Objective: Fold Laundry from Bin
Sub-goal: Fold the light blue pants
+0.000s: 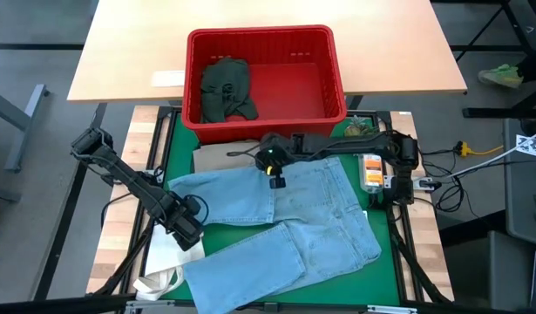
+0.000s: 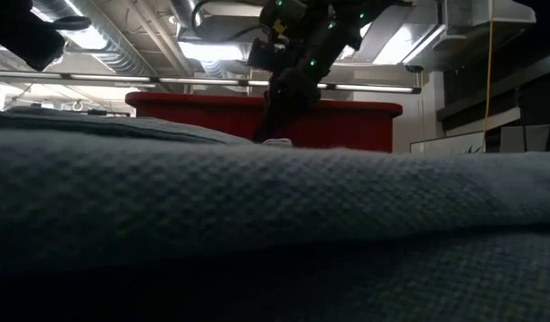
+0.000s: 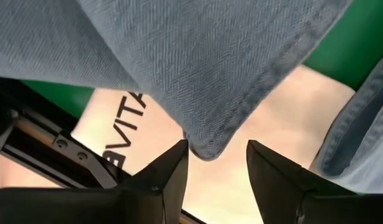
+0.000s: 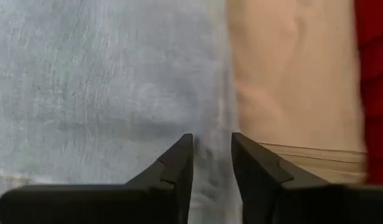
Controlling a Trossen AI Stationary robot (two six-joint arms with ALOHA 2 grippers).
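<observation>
Light blue jeans [image 1: 285, 218] lie legs-left; your left gripper [image 1: 191, 234], jaws released, sits at the hem, right gripper [image 1: 275, 179], jaws parted, at the far edge of the upper leg.

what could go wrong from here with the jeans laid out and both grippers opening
1. A corner of the light blue jeans sits between the open fingers of the left gripper, so it may snag and drag as the arm lifts.
2. The jeans overlap the tan trousers and the white tote bag, so a later grasp might take two layers.
3. The right gripper hangs low over the denim and may rumple it.
</observation>
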